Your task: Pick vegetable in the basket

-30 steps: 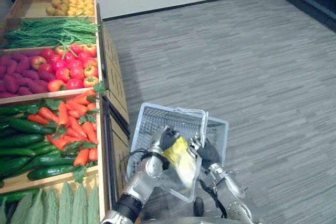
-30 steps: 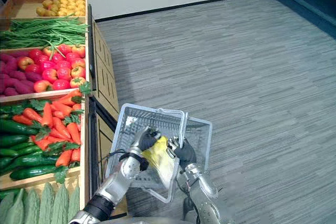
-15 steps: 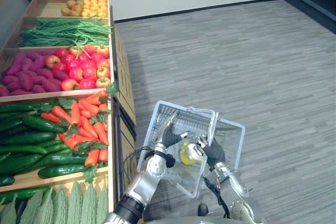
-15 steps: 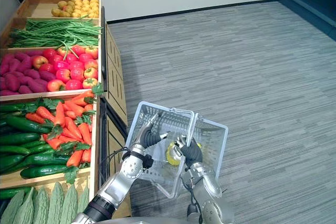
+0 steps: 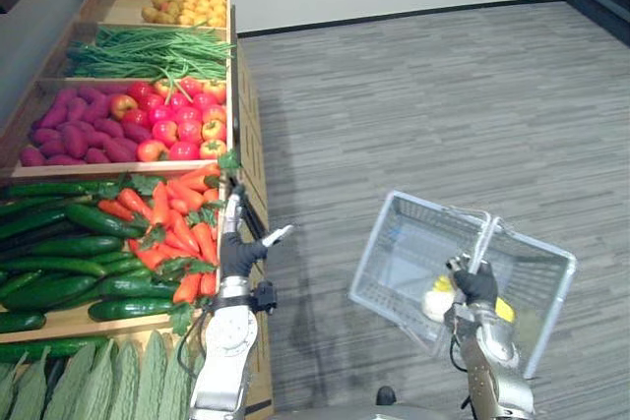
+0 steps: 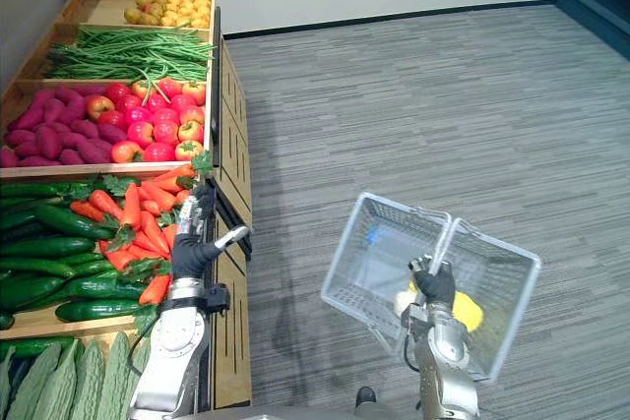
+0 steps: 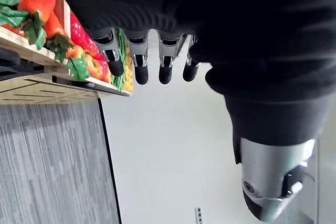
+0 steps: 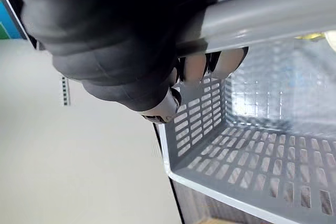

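Left hand [image 5: 239, 253] left the basket [image 5: 389, 268] and hangs by the carrots [image 5: 187, 228], fingers spread, empty. Right hand [image 5: 478, 285] curls round the handle [image 5: 487, 241]; yellow vegetable [image 6: 468, 312] lies inside, next pick likely carrots.

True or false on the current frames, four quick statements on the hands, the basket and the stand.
1. The right hand is shut on the handle of the grey basket. True.
2. The left hand grips a carrot. False: it is open and holds nothing, raised at the stand's edge by the carrots.
3. The basket is empty. False: a yellow item lies in it.
4. The carrots share a compartment with the cucumbers. True.
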### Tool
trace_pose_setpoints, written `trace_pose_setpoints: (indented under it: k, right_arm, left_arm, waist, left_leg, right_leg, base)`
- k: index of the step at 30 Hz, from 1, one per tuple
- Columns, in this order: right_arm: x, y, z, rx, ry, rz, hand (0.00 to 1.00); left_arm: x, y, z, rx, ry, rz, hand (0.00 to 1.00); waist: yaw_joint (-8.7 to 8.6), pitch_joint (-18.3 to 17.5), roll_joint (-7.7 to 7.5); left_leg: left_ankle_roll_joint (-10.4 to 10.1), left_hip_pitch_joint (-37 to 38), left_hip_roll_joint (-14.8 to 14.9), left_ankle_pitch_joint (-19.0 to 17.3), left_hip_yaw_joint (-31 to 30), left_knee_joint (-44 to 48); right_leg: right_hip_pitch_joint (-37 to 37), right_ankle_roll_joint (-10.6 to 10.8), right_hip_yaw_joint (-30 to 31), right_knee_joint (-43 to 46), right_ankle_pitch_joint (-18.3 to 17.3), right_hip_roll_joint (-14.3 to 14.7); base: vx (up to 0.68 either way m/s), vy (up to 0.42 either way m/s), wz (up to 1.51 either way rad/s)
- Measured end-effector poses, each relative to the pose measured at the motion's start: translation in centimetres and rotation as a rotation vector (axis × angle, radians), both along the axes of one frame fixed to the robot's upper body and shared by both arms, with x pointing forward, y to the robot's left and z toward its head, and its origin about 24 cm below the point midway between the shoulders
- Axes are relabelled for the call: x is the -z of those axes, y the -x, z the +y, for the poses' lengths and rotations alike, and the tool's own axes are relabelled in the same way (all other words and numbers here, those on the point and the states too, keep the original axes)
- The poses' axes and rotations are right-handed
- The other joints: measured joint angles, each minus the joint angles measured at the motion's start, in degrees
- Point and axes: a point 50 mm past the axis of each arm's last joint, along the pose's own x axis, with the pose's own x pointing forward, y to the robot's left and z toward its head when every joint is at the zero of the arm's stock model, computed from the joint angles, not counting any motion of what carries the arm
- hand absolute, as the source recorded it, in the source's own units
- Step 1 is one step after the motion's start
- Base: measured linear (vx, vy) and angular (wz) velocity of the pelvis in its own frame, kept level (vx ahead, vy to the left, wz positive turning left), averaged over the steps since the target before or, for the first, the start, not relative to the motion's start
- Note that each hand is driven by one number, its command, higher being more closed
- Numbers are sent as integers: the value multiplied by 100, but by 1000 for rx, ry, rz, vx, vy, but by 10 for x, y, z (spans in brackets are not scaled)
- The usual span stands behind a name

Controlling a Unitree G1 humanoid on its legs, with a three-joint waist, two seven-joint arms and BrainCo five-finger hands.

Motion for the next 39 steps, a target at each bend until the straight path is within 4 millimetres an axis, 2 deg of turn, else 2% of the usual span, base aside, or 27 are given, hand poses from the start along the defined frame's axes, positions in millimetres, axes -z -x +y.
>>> trace_pose_setpoints:
  k: [3, 4, 6, 7, 9, 12, 13, 14, 15, 16, 18, 20, 21, 22, 24, 26, 27, 28, 29, 31, 32, 33, 34, 35, 36, 37, 39]
  right_arm:
    - [5, -1, -13, 46, 28, 34, 100]
    - [9, 0, -17, 72, 26, 55, 100]
    - [17, 0, -16, 81, 12, 88, 100]
    - [21, 1, -16, 80, 5, 107, 100]
    - [20, -1, -17, 80, 8, 106, 100]
    - [13, -7, -24, 90, 30, 82, 100]
    - [12, -7, -26, 98, 34, 81, 100]
    - [11, -7, -28, 107, 43, 83, 100]
    - [10, -7, -30, 110, 51, 85, 100]
    - [6, -12, -34, 100, 69, 81, 100]
    - [2, -15, -34, 84, 86, 73, 100]
    - [-1, -18, -31, 61, 95, 64, 100]
    - [1, -19, -26, 44, 91, 68, 100]
    - [2, -19, -23, 44, 77, 69, 100]
    - [4, -17, -22, 50, 71, 70, 100]
    - [4, -13, -28, 79, 74, 62, 100]
    - [5, -7, -34, 104, 79, 71, 100]
    - [8, 1, -38, 129, 82, 86, 100]
    - [16, 15, -41, 172, 65, 120, 100]
    - [20, 27, -50, 244, 44, 136, 100]
    - [23, 31, -55, 282, 33, 147, 100]
    - [25, 33, -55, 288, 28, 161, 100]
    - [31, 33, -51, 282, 9, 181, 100]
    - [33, 31, -46, 264, -5, 181, 100]
    - [33, 29, -42, 250, -13, 176, 100]
    - [38, 29, -33, 232, -33, 185, 100]
    - [42, 38, -33, 237, -32, 214, 100]
  left_arm:
    - [0, 3, 8, -51, 41, -4, 0]
    - [1, 4, 12, -67, 53, -2, 0]
    - [2, 5, 18, -87, 43, 1, 0]
    - [2, 5, 21, -102, 46, 1, 0]
    - [2, 6, 24, -124, 55, -1, 0]
    - [13, 3, 23, -133, 90, 39, 0]
    - [12, 1, 24, -141, 92, 33, 0]
    - [11, -3, 25, -148, 88, 26, 0]
    - [11, -4, 26, -157, 90, 28, 0]
    - [13, -6, 23, -155, 103, 32, 0]
    - [14, -5, 22, -168, 114, 36, 0]
    - [17, -4, 23, -176, 118, 47, 0]
    - [22, -2, 24, -180, 126, 70, 0]
    - [28, 1, 25, -184, 135, 97, 0]
    - [34, 5, 26, -194, 135, 122, 0]
    - [35, 8, 29, -209, 132, 128, 0]
    - [36, 10, 32, -225, 129, 136, 0]
    - [38, 12, 33, -227, 126, 144, 0]
    - [41, 13, 33, -226, 120, 160, 0]
    - [43, 11, 31, -218, 111, 173, 0]
    - [46, 12, 30, -217, 114, 192, 0]
    - [48, 11, 29, -216, 119, 204, 0]
    - [56, 14, 31, -235, 128, 241, 0]
    - [62, 15, 32, -247, 130, 266, 0]
    - [63, 17, 34, -254, 129, 271, 0]
    - [65, 21, 39, -270, 115, 285, 0]
    - [70, 22, 28, -223, 123, 318, 0]
  waist:
    - [-9, 172, 60]
    - [-37, 265, 25]
    - [-78, 380, -71]
    - [-79, 422, -72]
    - [-60, 457, -59]
    - [-93, 614, 237]
    - [-101, 618, 232]
    - [-112, 640, 198]
    - [-117, 649, 236]
    - [-95, 668, 348]
    - [-97, 662, 350]
    - [-85, 666, 349]
    - [-74, 683, 355]
    - [-18, 701, 343]
    - [112, 744, 210]
    - [194, 724, 229]
    - [227, 704, 257]
    - [225, 655, 301]
    - [158, 532, 159]
    - [48, 405, 139]
    - [34, 411, 136]
    - [20, 419, 149]
    - [-21, 419, 157]
    - [-70, 422, 196]
    - [-71, 401, 114]
    - [-131, 402, -106]
    - [-114, 387, -121]
  left_leg:
    - [154, -59, -12, -315, -11, 261]
    - [185, -5, -58, -382, -49, 293]
    - [230, 114, -98, -409, -222, 270]
    - [325, 130, -84, -464, -356, 249]
    - [408, 98, -51, -615, -446, 244]
    - [305, 115, 246, -797, -603, 348]
    - [187, 152, 358, -865, -642, 353]
    - [-21, 239, 492, -982, -669, 406]
    - [-133, 241, 596, -1048, -709, 474]
    - [-269, 210, 809, -1011, -749, 693]
    - [-346, 28, 985, -813, -921, 1460]
    - [-152, -620, 1171, -140, -999, 2961]
    - [-59, -1145, 1407, 436, -915, 4072]
    - [-46, -1572, 1564, 328, -772, 4877]
    - [-25, -2032, 1545, 139, -369, 5208]
    - [-2, -2402, 1479, 13, 330, 4605]
    - [11, -2502, 1467, 143, 1044, 3735]
    - [205, -2496, 1411, 376, 1681, 3097]
    - [398, -2324, 1251, 295, 2213, 2649]
    - [953, -2138, 1123, 185, 3010, 2149]
    - [1121, -1934, 963, 122, 3114, 1727]
    - [1119, -1802, 882, 122, 2991, 1495]
    - [988, -1551, 768, 204, 2707, 1097]
    - [823, -1403, 748, 286, 2466, 932]
    - [725, -1358, 672, 286, 2416, 935]
    - [402, -1324, 516, 105, 2219, 1077]
    - [281, -1232, 477, -24, 1931, 1133]
  right_leg:
    - [-605, 141, -155, 1491, -907, -195]
    - [-906, 117, -290, 2339, -1208, -372]
    - [-1322, 36, -615, 3553, -1377, -683]
    - [-1602, -104, -860, 3957, -1644, -873]
    - [-1905, -124, -968, 3862, -1685, -1039]
    - [-2425, 38, -749, 3151, -1393, -1028]
    - [-2627, 119, -467, 2659, -1046, -961]
    - [-2629, 325, -244, 2392, -391, -864]
    - [-2604, 291, -230, 2461, -156, -785]
    - [-2665, 126, -301, 2920, -514, -627]
    - [-2647, -25, -426, 3458, -982, -544]
    - [-2322, -156, -583, 3353, -1227, -369]
    - [-1870, -208, -713, 2977, -1257, -213]
    - [-1352, -261, -843, 2595, -1251, -94]
    - [-687, -277, -1069, 2092, -1252, -78]
    - [-220, -270, -1434, 1693, -1251, -96]
    - [38, -218, -1709, 1513, -1260, -80]
    - [164, -86, -1963, 1502, -1326, -53]
    - [273, 30, -2318, 1508, -1402, -185]
    - [374, 57, -2813, 1557, -1420, -250]
    - [294, 91, -3004, 2222, -1564, -377]
    - [128, 102, -3044, 2714, -1720, -543]
    - [-1, 212, -2900, 2894, -1983, -626]
    - [-157, 181, -2851, 2639, -1952, -705]
    - [-192, 156, -2859, 2266, -1741, -809]
    - [-177, 193, -2955, 2245, -1262, -1077]
    - [-263, -237, -2877, 3388, -1463, -1429]
  base:
    - [-20, 3, 11]
    - [-47, 30, 31]
    - [-31, 7, 41]
    - [22, -31, 43]
    - [60, -47, 27]
    - [140, -121, 24]
    - [313, -296, 28]
    - [281, -269, 32]
    - [385, -369, 22]
    - [349, -325, 10]
    - [372, -342, 8]
    - [400, -350, 16]
    - [398, -303, 30]
    - [394, -271, 33]
    - [373, -194, 47]
    - [341, -142, 73]
    - [335, -104, 94]
    - [417, -120, 172]
    - [350, -89, 183]
    - [350, -54, 220]
    - [349, -31, 188]
    - [334, -36, 148]
    - [224, -55, 118]
    - [191, -88, 107]
    - [210, -199, 101]
    - [215, -195, 99]
    - [137, -145, 98]
